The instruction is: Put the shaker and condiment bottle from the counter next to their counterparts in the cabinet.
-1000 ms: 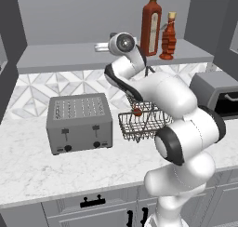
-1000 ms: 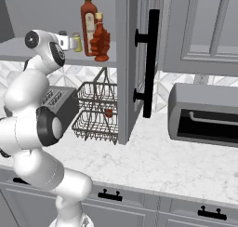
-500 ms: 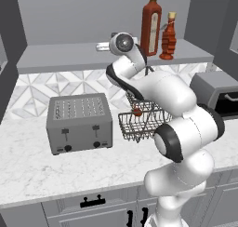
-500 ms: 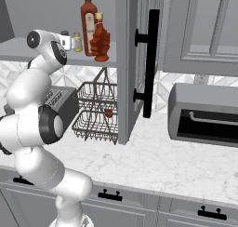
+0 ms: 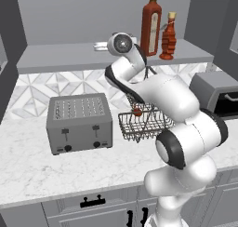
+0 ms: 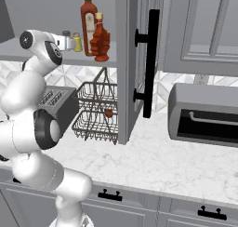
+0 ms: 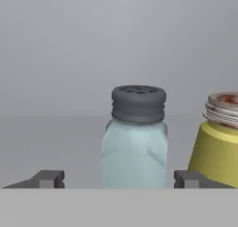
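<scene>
The pale blue-grey shaker (image 7: 135, 147) with its grey cap stands upright on the cabinet shelf (image 5: 60, 56), also seen as shaker (image 6: 66, 35). My gripper (image 7: 118, 178) is open around it, a gap showing on each side of the glass; the gripper (image 6: 69, 43) reaches in from the left. The small yellow shaker (image 7: 216, 147) stands right beside it, yellow shaker (image 6: 77, 42). Further right on the shelf the maple-leaf condiment bottle (image 5: 168, 37) stands next to the tall red bottle (image 5: 151, 23) with the green cap. The marble counter (image 5: 46, 175) lies below.
A grey toaster (image 5: 79, 123) and a wire basket (image 5: 144, 121) stand on the counter under the shelf. A toaster oven (image 6: 204, 114) sits at the right. The open cabinet door (image 6: 135, 63) with its black handle hangs right of the bottles.
The jaws have spread apart and let go of the shaker, which stands on the shelf. The arm has drawn back a little, and the bottles have stayed in place.
</scene>
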